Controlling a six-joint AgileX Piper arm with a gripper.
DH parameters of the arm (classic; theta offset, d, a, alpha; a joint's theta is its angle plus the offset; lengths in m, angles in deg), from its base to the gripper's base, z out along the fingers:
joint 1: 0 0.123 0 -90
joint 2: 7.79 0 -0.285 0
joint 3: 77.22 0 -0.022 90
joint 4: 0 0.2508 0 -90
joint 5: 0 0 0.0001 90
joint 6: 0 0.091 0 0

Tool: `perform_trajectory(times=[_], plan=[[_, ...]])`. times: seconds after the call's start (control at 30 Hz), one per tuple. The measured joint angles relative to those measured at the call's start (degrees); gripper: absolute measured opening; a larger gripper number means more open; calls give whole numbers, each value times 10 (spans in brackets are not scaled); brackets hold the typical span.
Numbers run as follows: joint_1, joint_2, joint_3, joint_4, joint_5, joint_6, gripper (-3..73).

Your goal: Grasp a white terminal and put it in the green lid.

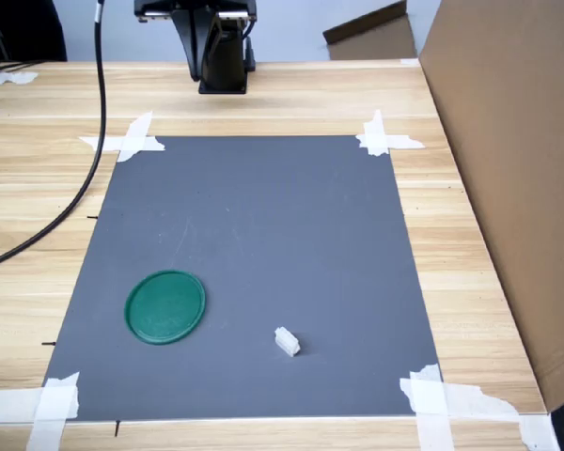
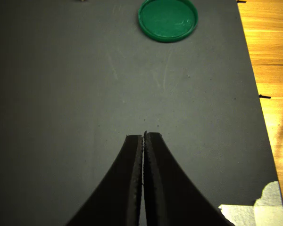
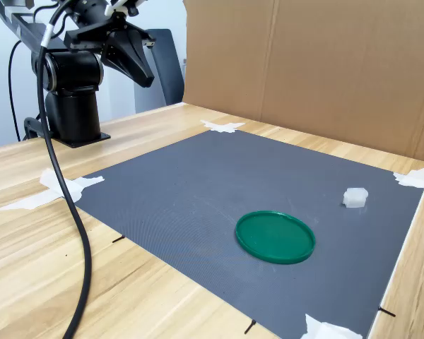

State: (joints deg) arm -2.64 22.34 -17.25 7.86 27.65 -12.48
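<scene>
From my remote seat I see the black claw (image 2: 145,136) with its two tapered fingers (image 2: 132,160) pressed together, nothing between them, held up in the air over the far part of the dark grey rectangular mat (image 1: 263,225). In the second exterior view the claw (image 3: 145,79) hangs high near the black arm base (image 3: 71,106), which stands on the light wooden bench (image 3: 28,233) beyond the mat's far edge.

Outward from there, the flat round dark-green plastic lid (image 1: 164,306) lies on the mat near its front-left corner, as the first exterior view shows it, and it holds nothing. The tiny white translucent plastic terminal block (image 1: 287,341) sits on the mat apart from the lid, toward the front edge and nearer the middle of it. In the second exterior view the terminal (image 3: 355,197) lies beyond the lid (image 3: 275,236).

White tape strips (image 1: 385,139) pin the mat's corners to the bench. A black cable (image 1: 89,169) trails across the bench off the mat's left edge in the first exterior view, and a brown cardboard wall (image 1: 508,169) stands along the right edge.
</scene>
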Motion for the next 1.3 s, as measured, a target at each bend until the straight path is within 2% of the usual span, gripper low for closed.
perform_trajectory(times=[0.13, 0.3, 0.47, 0.5, 0.63, 0.73, 0.8, 0.83, 0.97, 1.03, 1.13, 1.17, 1.3], plan=[[0, 66, -71, -1, 59, -24, -27], [0, 191, -202, -1, 188, -112, -27], [0, 265, -268, 0, 238, -179, -27], [0, 308, -304, 0, 259, -221, -27], [0, 418, -416, 4, 313, -303, -27], [0, 472, -476, 12, 343, -323, -24], [6, 519, -520, 12, 356, -327, 8], [33, 552, -546, -21, 359, -323, 61], [77, 586, -565, -68, 362, -295, 147], [122, 635, -596, -126, 357, -240, 313], [125, 666, -642, -142, 311, -211, 477], [125, 672, -664, -141, 302, -210, 505], [125, 675, -686, -125, 299, -247, 514]])
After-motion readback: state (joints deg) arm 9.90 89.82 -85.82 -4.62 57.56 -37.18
